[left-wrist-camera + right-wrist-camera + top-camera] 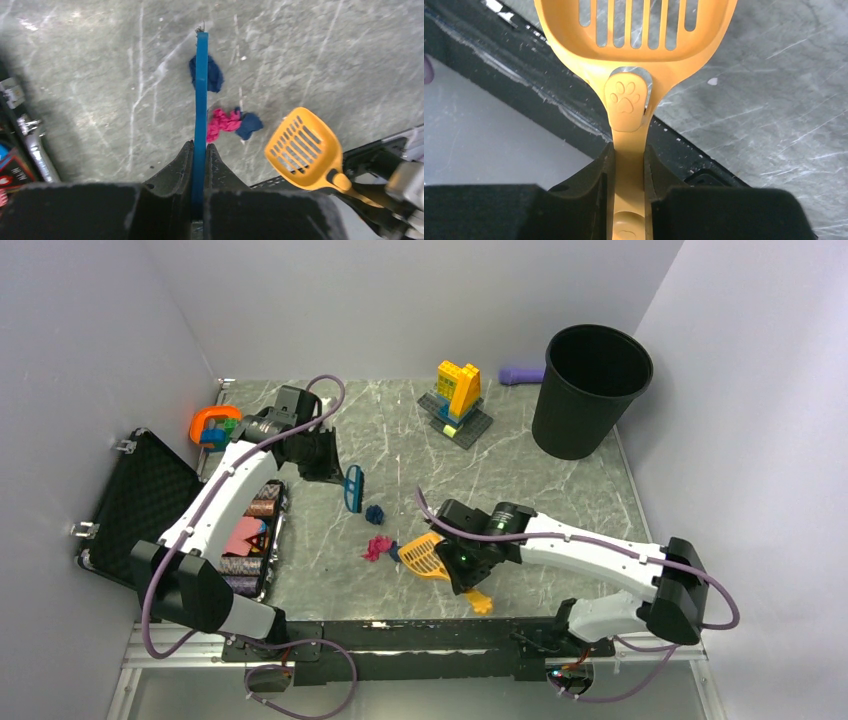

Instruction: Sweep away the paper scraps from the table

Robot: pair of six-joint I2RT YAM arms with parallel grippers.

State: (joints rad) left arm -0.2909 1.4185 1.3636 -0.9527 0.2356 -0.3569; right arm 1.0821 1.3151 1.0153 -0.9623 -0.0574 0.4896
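The left gripper (336, 471) has its jaws clamped on a blue brush (352, 489), which extends toward the middle of the table (560, 490). The right gripper (458, 565) has its jaws clamped on the handle of a yellow scoop (424, 556). The scoop's slotted head is near the front edge of the table.

Between the two tools:
- A dark blue scrap (375, 513) lies just beside the brush.
- A magenta scrap (378, 546) lies just beside the scoop head.

A black bin (590, 390) stands at the far right corner, with a brick build (457, 398) to its left. An open black case (150, 500) lies at the left edge.
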